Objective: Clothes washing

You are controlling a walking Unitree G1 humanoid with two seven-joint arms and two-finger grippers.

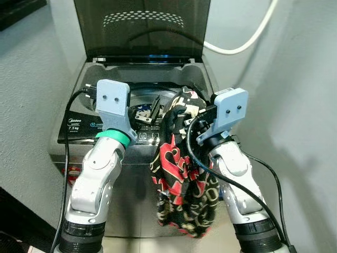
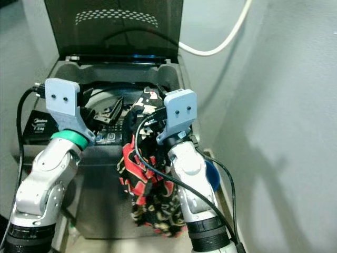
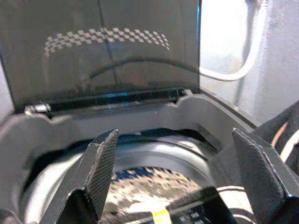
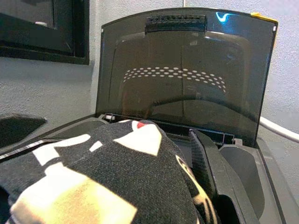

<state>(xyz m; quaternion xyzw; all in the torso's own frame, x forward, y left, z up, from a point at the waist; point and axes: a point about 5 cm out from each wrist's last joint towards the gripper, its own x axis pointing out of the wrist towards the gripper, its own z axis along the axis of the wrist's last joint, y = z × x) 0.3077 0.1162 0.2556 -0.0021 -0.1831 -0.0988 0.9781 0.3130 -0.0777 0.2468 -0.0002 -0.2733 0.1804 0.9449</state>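
Garment [image 1: 181,174] is a black cloth with red and cream print, bunched at the top where the right gripper [image 1: 202,112] pinches it at the washer [image 1: 79,124] rim, the rest hanging down the front of the machine; most of it is outside the tub [image 3: 154,186], which looks like the main worry. If the fingers let go now, the hanging weight would probably drag the whole thing to the floor; it looks limp and floppy, so a fold could also snag on the rim or drape over the panel. Lid [image 1: 142,26] stands open. Left gripper [image 3: 177,175] hovers over the tub mouth, fingers spread wide and holding nothing; it's close enough to tangle in the cloth if both arms move in.
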